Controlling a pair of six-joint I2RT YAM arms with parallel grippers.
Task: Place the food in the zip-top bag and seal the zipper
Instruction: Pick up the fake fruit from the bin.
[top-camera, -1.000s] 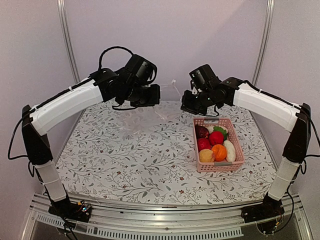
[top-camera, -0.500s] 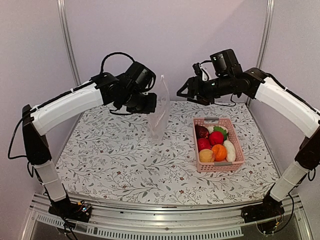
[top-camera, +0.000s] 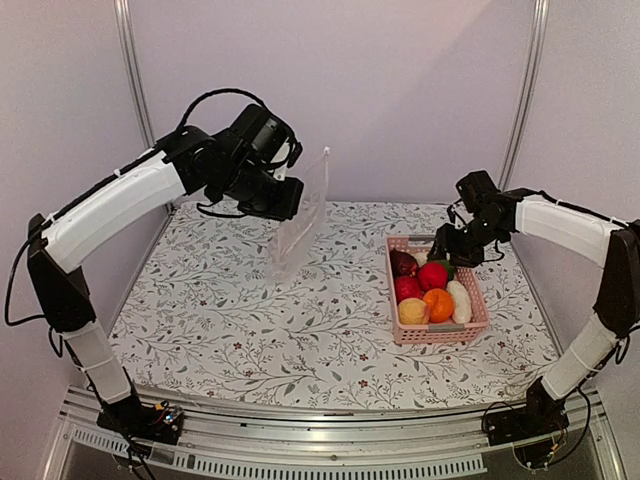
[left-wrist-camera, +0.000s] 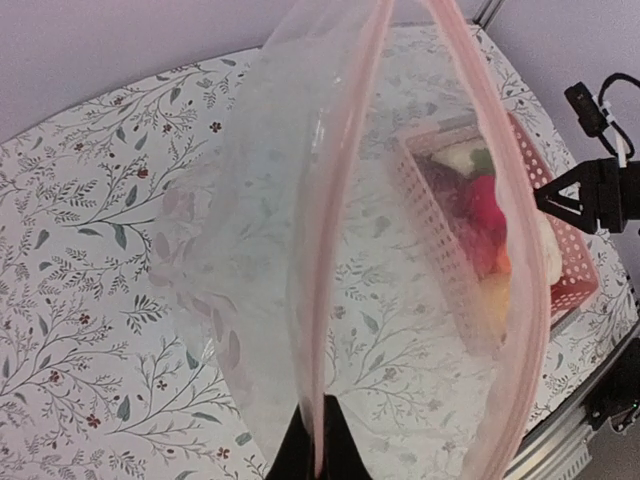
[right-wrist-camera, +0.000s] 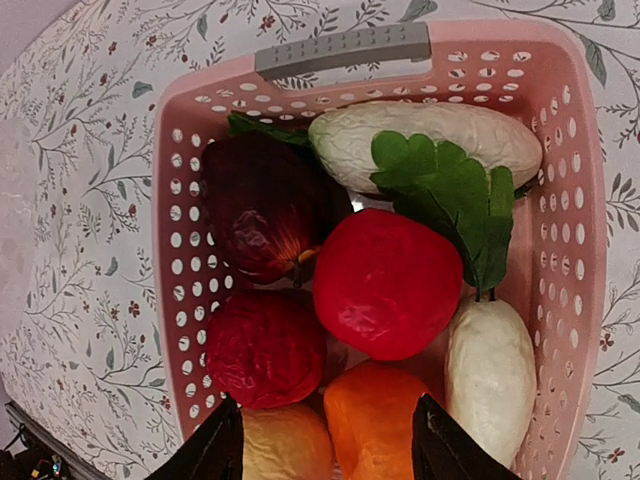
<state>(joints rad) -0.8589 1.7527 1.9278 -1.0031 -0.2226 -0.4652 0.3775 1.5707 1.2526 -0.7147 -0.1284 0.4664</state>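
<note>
1. The left tool (top-camera: 288, 196) is clamped narrow on the zip-top bag (top-camera: 300, 215), pinching it at the mouth edge. Half a second ago it held the bag slightly further right; now the arm has drawn left.
2. The bag hangs tilted from that grip, over the far middle of the table (top-camera: 230, 330) and left of the basket. Whether its lower end touches the table I cannot tell.
3. In the left wrist view the zipper (left-wrist-camera: 303, 330) is unsealed: its two pinkish strips spread apart from the pinch and the mouth gapes.
4. The pink basket (top-camera: 470, 325) sits right of centre, where it was before. All the food (top-camera: 430, 285) lies inside it: red, dark purple, orange and yellow-tan round pieces, white oblong ones and a green leaf.
5. The right tool (top-camera: 450, 245) was high up beside the bag half a second ago. It has dropped to hover over the far end of the basket, fingers partly open and holding nothing.
6. The table carries a pale cloth printed with leafy sprigs, and a metal rail runs along its near edge.
7. Plain lilac walls (top-camera: 420, 80) close the far side, with a metal post near each corner.
</note>
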